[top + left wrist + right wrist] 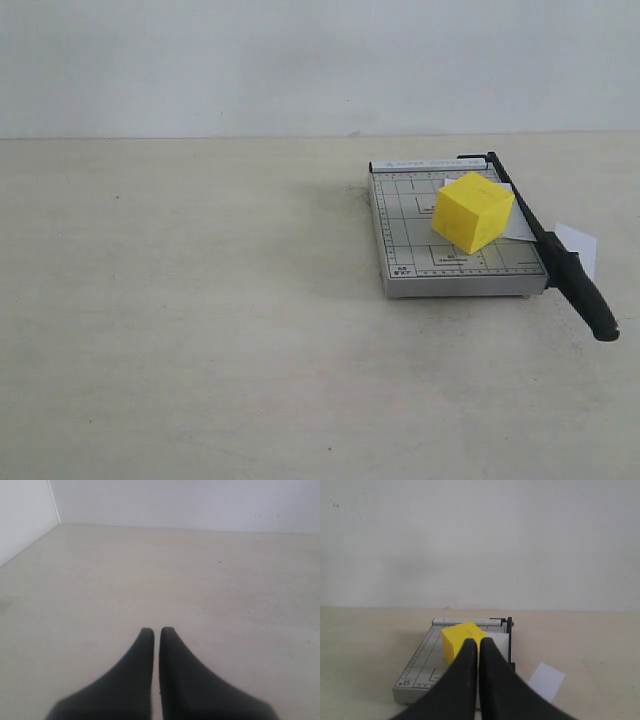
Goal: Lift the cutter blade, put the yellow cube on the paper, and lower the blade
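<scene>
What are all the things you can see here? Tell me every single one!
cutter base: one, grey with grid lines, on the table, right side of the exterior view
cutter blade: one, black, down along the base's right edge, handle sticking out in front
yellow cube: one, yellow, on the base
paper: one, white, peeking out beside the cube
paper scrap: one, white, on the table right of the blade
table: one, pale beige
wall: one, white, behind the table
left gripper: one, black, shut, over bare table
right gripper: one, black, shut, pointing towards the cutter
</scene>
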